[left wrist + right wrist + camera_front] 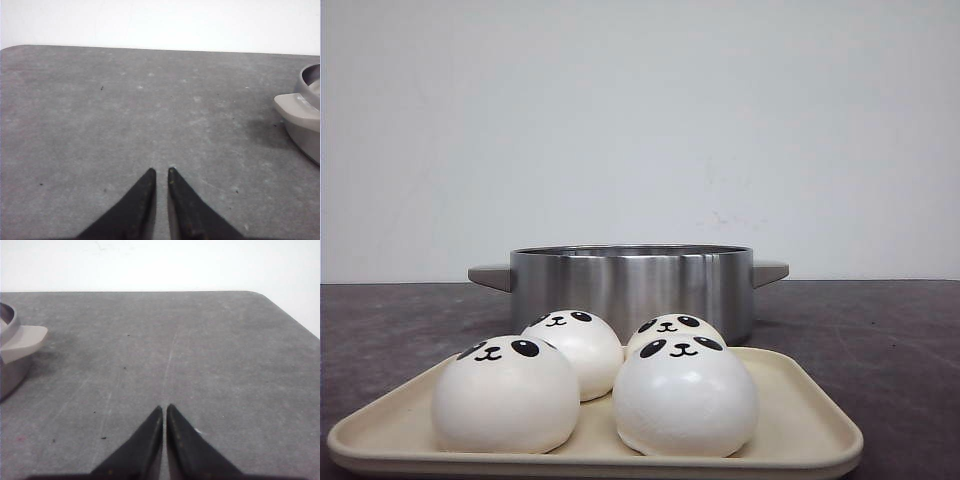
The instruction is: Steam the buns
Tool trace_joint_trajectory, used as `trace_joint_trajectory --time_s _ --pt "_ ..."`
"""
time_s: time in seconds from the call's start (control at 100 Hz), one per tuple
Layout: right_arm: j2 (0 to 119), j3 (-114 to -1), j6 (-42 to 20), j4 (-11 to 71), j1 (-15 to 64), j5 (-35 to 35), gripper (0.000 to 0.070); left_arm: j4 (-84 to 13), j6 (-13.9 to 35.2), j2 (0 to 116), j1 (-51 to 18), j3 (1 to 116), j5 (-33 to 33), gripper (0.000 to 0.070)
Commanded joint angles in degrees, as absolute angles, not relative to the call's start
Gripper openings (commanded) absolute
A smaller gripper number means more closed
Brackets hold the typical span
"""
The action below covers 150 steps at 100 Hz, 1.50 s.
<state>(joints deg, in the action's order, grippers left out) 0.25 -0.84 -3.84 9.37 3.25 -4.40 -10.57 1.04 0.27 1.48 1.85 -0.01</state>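
Grey tabletop [880, 330]: four panda buns [685, 395] on beige tray [810, 425], steel pot [630, 285] behind. Left gripper [161, 172] and right gripper [164, 409] both closed, empty.

steel pot [632, 285] (grey handles) | beige tray [800, 425] | dark table [880, 330]

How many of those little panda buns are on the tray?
4, all on the tray in front of the pot: front left, front right, back left, and back right, partly hidden behind the front right one. Nothing suggests more.
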Motion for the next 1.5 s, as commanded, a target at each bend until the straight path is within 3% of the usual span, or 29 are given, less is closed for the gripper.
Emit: trace_joint_trajectory --time_s 0.0,1.49 --pt "0.2 -0.7 -3.4 9.0 3.2 -4.5 0.0006 -10.8 1.3 0.3 1.5 0.8 0.3 0.0" --pt "0.2 -0.7 -3.4 8.9 2.9 -5.6 0.0006 -10.8 1.3 0.3 1.5 0.8 0.3 0.0"
